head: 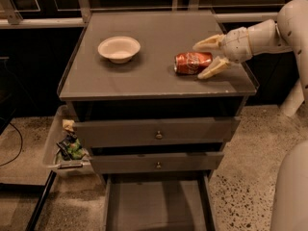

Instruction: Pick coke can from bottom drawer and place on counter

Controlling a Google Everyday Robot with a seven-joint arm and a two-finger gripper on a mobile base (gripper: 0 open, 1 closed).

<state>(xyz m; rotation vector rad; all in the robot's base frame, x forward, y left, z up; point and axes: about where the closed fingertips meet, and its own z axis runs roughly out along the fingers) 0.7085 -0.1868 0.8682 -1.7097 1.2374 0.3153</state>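
Observation:
The coke can (pixel 188 63) lies on its side on the counter (pixel 139 81), right of the middle. My gripper (pixel 199 60) reaches in from the right at counter height, with its jaws open. One finger (pixel 210 43) is behind the can's right end and the other finger (pixel 214 68) is in front of it; neither grips the can. The bottom drawer (pixel 154 203) is pulled out below, and its grey floor shows nothing on it.
A white bowl (pixel 119 48) stands on the counter's left part. The two upper drawers (pixel 156 134) with round knobs are shut. A clear bin (pixel 65 146) with litter sits on the floor left of the cabinet. My white base (pixel 291 191) is at lower right.

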